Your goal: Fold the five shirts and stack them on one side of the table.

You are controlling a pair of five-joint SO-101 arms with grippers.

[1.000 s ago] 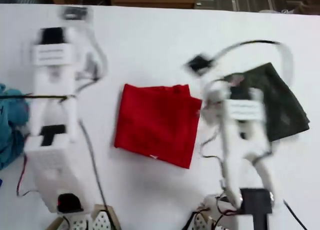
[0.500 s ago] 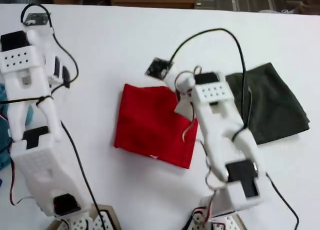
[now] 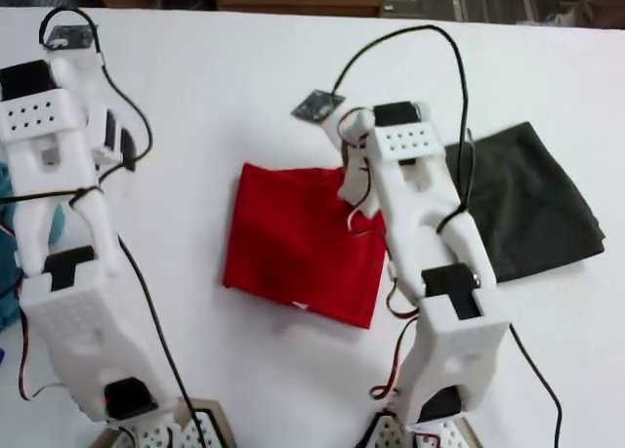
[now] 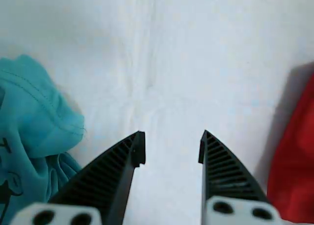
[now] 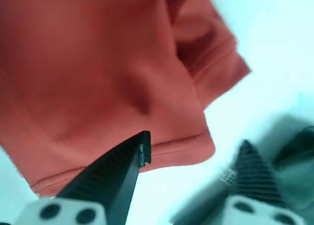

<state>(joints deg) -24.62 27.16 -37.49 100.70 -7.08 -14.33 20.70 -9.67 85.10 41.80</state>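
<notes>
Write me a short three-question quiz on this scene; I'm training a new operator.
1. True or false: the red shirt lies between the teal shirt and the dark shirt.
2. The right end effector is over: A) the red shirt's edge, B) the teal shirt, C) bare table far from any shirt.
3. Fill in: the left end effector is ___ (open or shut).
Key: 1 true; 2 A; 3 open.
</notes>
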